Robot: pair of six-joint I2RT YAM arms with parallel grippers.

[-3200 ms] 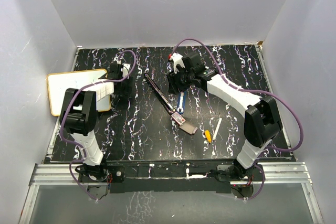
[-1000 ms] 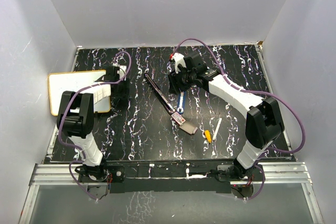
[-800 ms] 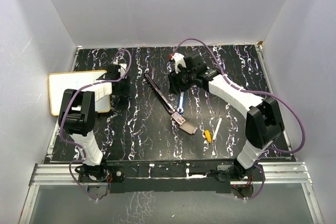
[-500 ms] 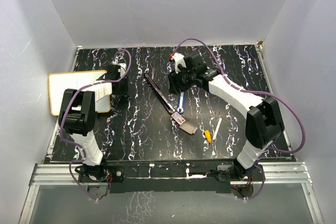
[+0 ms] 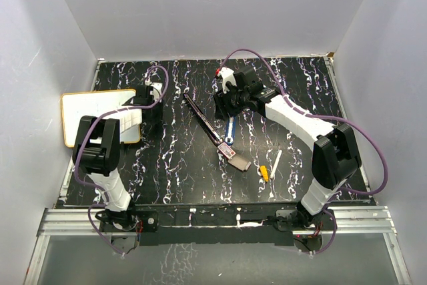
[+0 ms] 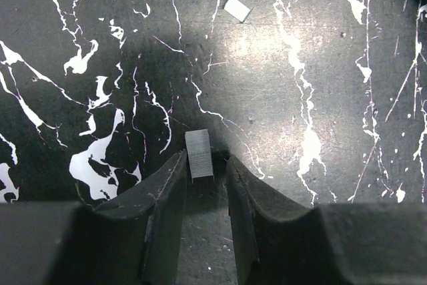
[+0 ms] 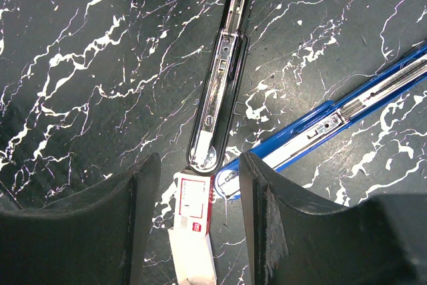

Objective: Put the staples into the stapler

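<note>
Staples in a red-and-white box (image 7: pixel 193 228) are seen beneath the right gripper (image 7: pixel 198 165), held half open and empty, with the black stapler (image 7: pixel 223 91) and blue stapler (image 7: pixel 347 108) just beyond. Farther left, a staple strip (image 6: pixel 199 154) is bracketed closely by the left gripper (image 6: pixel 204 159); a grip cannot be confirmed.
</note>
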